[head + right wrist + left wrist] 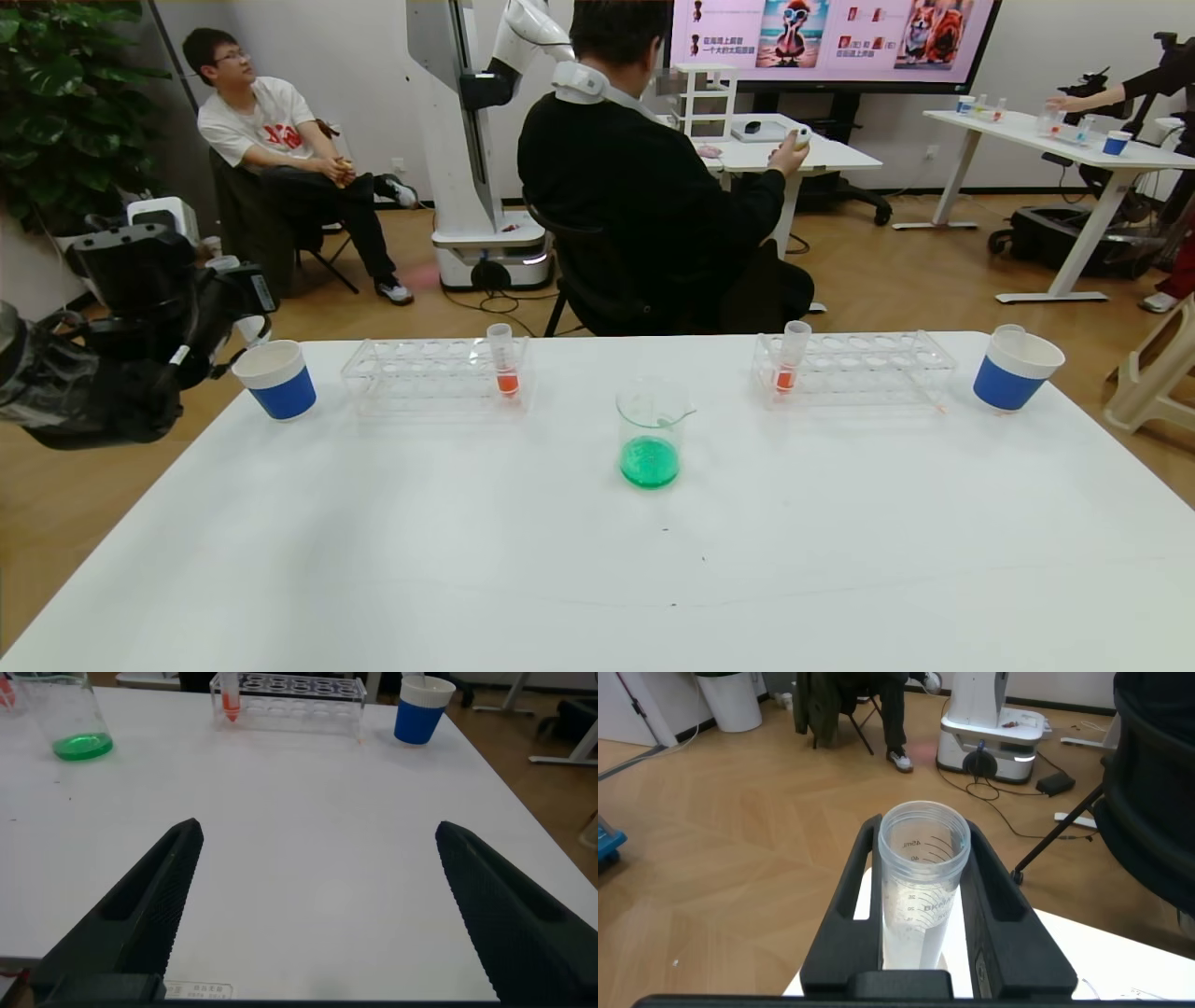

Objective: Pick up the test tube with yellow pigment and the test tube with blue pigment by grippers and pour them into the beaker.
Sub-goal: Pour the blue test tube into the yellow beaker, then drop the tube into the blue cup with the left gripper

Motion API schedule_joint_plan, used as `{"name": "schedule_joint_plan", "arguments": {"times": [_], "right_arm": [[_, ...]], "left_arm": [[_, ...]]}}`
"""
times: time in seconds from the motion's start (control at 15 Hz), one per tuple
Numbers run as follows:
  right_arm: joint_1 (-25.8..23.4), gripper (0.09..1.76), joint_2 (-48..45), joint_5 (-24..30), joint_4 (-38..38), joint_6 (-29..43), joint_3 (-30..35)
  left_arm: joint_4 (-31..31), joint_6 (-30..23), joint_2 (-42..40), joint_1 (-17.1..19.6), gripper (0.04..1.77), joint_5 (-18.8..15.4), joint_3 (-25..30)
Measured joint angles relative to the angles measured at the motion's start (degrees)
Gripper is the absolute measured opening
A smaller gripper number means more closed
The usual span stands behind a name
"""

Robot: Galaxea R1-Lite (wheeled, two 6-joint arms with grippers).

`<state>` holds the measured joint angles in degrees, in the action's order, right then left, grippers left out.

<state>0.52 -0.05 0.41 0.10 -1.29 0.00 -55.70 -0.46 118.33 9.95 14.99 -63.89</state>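
The white worktop carries everything, and the beaker stands near its middle, upright, with green liquid pooled in the bottom; places below are given from the beaker. Beyond it to the left lies a clear rack with one orange-red tube standing upright at the end of the rack nearer the beaker. Beyond it to the right lies a second rack with another orange-red tube upright at its near end. Farther left than the left rack stands a blue-and-white cup; farther right than the right rack stands a second cup with the rim of something pale showing above its far edge, which I cannot make out. The left gripper hangs far left of the beaker, off the worktop's edge and just beside the left cup, its jaws pinching a clear empty tube with printed marks, held with its open mouth away from the wrist. The right gripper hovers low over the bare worktop on the near right of the beaker, jaws spread wide with nothing between them. No yellow or blue liquid shows in any tube; only the green in the beaker.
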Motion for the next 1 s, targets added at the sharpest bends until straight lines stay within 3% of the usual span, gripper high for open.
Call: {"name": "schedule_joint_plan", "arguments": {"times": [1.0], "right_arm": [[0.0, 1.74, 0.0, 0.0, 0.0, 0.0, 0.0]], "left_arm": [[-6.5, 0.4, 10.8, 0.4, 0.50, 0.1, -0.4]]}}
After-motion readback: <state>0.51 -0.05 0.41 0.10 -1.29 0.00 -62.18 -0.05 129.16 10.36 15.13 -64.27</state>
